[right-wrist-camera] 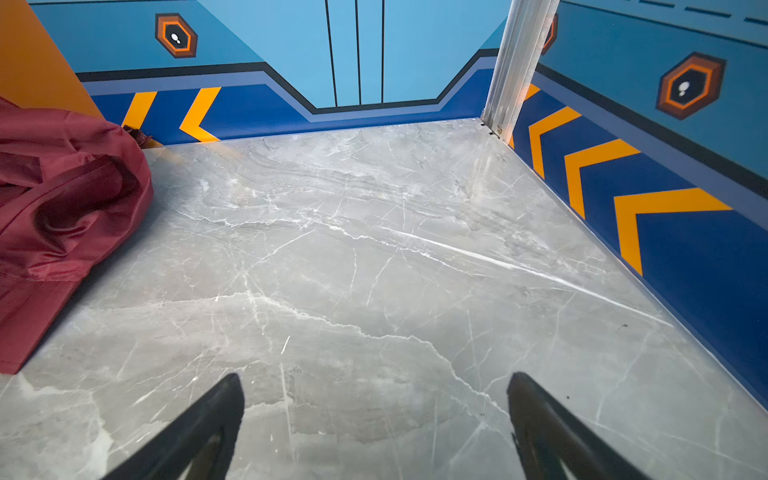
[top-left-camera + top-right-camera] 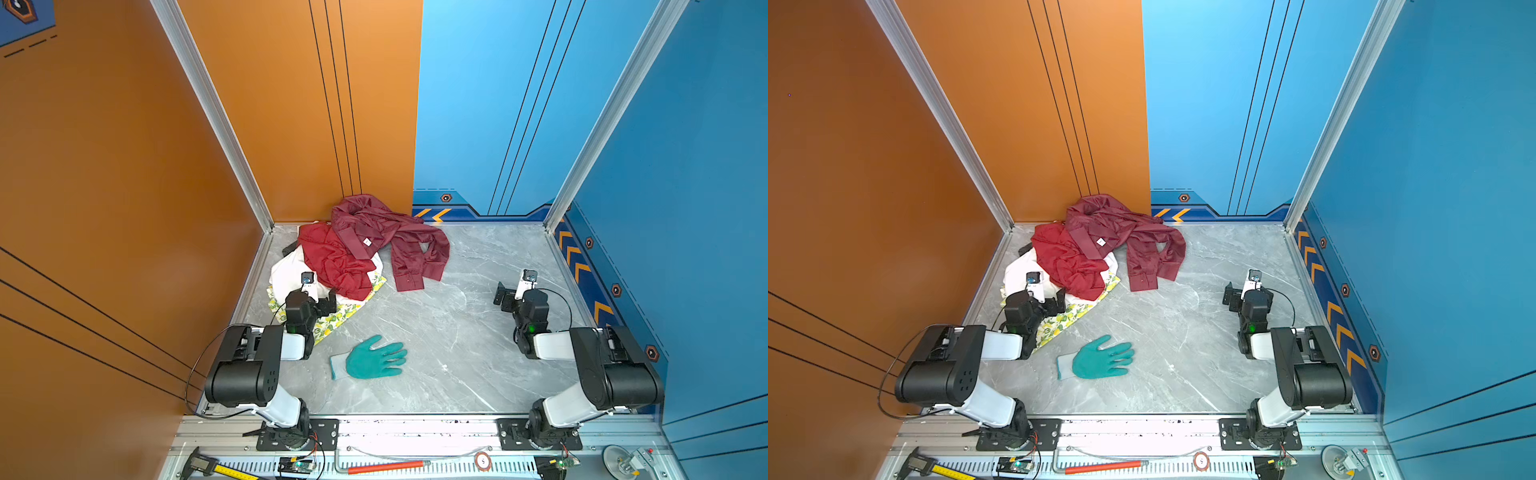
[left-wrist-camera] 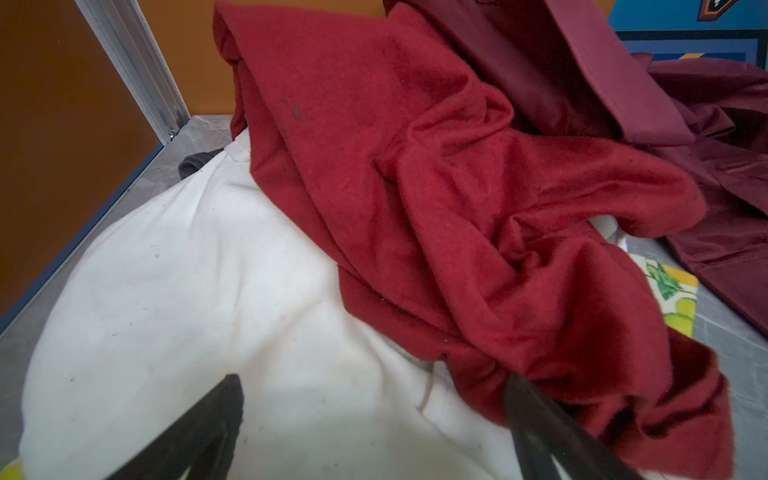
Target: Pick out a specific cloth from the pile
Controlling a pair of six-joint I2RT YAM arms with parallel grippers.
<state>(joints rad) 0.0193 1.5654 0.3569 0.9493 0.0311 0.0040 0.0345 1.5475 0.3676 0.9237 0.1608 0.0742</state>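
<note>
Hanging low over the near side of the pile, the left pincer has its jaws spread wide apart, nothing clamped between them. Right beneath and between its fingers lies the cloth, plain white, soft and creased, bulging like a cushion; whether the tips touch it I can't tell. One finger sits against the trailing edge of the red cloth, which drapes over the white one just ahead of the pincer. A little past that finger a corner of the lemon-print cloth peeks out from under the red folds. Further ahead, a dark grey piece pokes out behind the white fabric near the corner post. Farthest from the pincer, the maroon satin shirt tops the heap by the back wall, a sleeve trailing onto the table.

Behind the left pincer and to its right, a teal glove lies flat on its own, apart from the heap. The right pincer hangs well apart across the table, jaws likewise spread wide and gripping nothing, grey marbled surface beneath it and the shirt's sleeve off to its side.
</note>
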